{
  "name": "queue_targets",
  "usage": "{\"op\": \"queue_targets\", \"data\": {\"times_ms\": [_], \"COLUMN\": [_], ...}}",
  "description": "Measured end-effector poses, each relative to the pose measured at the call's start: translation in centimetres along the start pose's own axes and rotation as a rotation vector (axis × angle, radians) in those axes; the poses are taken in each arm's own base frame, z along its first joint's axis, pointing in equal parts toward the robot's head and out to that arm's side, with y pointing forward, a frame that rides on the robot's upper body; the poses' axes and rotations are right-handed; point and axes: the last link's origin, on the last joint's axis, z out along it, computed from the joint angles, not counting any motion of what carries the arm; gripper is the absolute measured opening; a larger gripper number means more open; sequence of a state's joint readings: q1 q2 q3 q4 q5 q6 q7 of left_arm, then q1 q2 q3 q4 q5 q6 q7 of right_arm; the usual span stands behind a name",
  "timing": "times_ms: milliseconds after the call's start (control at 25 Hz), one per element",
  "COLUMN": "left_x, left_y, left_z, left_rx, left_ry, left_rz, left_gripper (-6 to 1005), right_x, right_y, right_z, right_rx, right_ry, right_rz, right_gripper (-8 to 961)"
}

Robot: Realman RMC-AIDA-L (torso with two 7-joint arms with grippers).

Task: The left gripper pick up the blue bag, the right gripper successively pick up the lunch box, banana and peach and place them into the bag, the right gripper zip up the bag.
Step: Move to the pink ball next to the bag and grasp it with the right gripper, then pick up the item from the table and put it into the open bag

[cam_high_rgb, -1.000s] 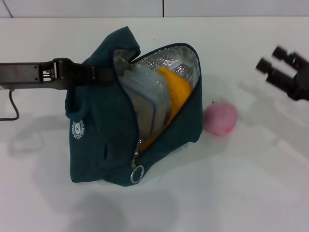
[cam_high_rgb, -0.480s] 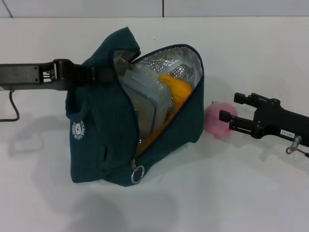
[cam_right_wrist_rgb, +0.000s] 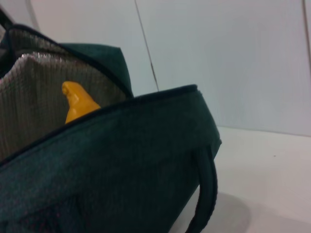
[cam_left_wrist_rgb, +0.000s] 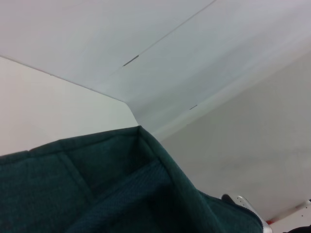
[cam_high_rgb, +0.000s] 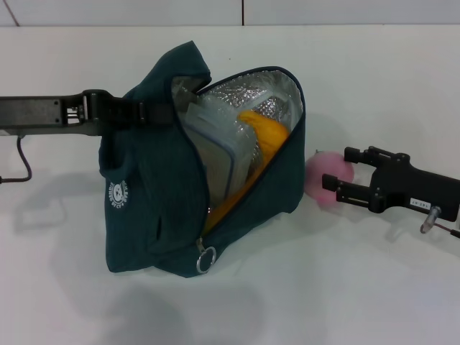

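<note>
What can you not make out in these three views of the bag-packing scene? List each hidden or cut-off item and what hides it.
- Lunch box: lower part hidden in the blue bag, head view.
- Banana: lower edge hidden behind the bag's rim.
- Peach: right side covered by the right gripper; absent from the right wrist view.
- Left gripper: fingertips buried in bag fabric.

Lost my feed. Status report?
Left gripper holding teal-blue fabric bag open. Right gripper open around round pink peach. Nothing blocking.
</note>
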State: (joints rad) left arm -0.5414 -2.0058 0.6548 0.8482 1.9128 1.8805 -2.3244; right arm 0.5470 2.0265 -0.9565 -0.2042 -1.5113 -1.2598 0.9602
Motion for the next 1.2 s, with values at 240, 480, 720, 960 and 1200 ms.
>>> {"op": "queue_targets", "data": {"times_ms": [240,480,720,960,1200], "left_x": [0.08,0.09,0.08,-0.01,-0.05], "left_y": [0.05,0.04,0.02,-0.03,-0.03], "left_z": [0.09,0.09,0.08,0.01,0.02], "left_rx": [-0.002,-0.001,0.0,0.001,0.0], "left_ry": [-0.001,-0.001,0.0,0.002,0.002], "left_rz": [0.003,0.003,0.004,0.001,0.0], "left_gripper": [46,46,46,46,46], "right_x": [-0.12,-0.14,-0.38,-0.46,-0.5], "right_y": [-0.14,-0.33,-0.35,-0.35,-0.38], "right_z": [0.41,0.67,0.83,0.75,0.74], "right_rx": [0.002,0.011,0.007,0.006,0.006], "right_ry": [0.013,0.024,0.019,0.014,0.013], "right_rz": [-0.012,-0.031,-0.048,-0.052,-0.054], "right_gripper": [751,750,608,378,251]}}
